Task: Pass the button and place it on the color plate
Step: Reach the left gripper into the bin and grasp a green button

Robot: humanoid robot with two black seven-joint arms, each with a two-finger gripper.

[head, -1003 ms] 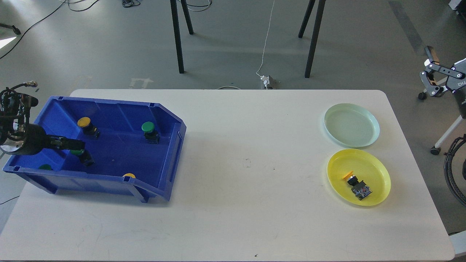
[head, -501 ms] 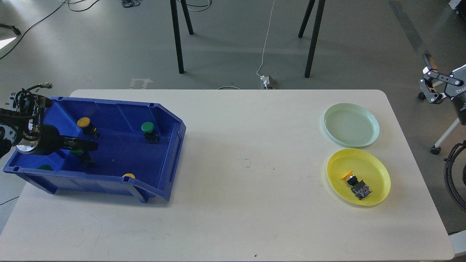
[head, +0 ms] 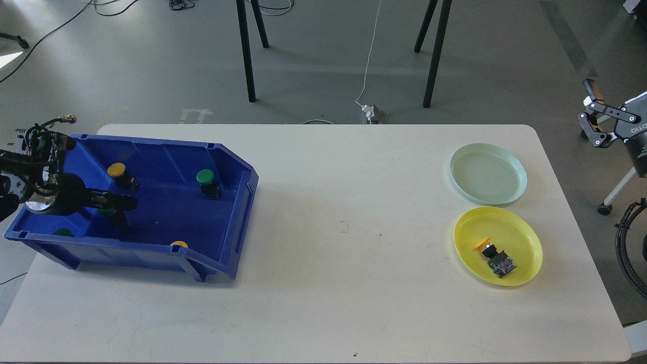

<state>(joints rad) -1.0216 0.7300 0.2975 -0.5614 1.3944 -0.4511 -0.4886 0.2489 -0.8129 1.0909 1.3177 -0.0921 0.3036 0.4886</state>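
Note:
A blue bin (head: 237, 202) at the left of the table holds several buttons: a yellow one (head: 117, 170), a green one (head: 205, 177), a green one (head: 63, 232) at the near left and a yellow one (head: 178, 244) behind the near wall. My left gripper (head: 124, 202) reaches into the bin, right over another green button (head: 107, 212); its dark fingers cannot be told apart. My right gripper (head: 589, 114) is open and empty, beyond the table's right edge. The yellow plate (head: 525, 237) holds a yellow button (head: 493, 255). The pale green plate (head: 488, 173) holds nothing.
The white table (head: 343, 263) spans the view between bin and plates. Black stand legs (head: 246, 50) and a white cable (head: 369, 60) are on the floor behind it. A wheeled stand (head: 619, 189) is at the right edge.
My left gripper has moved right, further into the bin and over the green button. My right gripper has sunk a little and shifted left.

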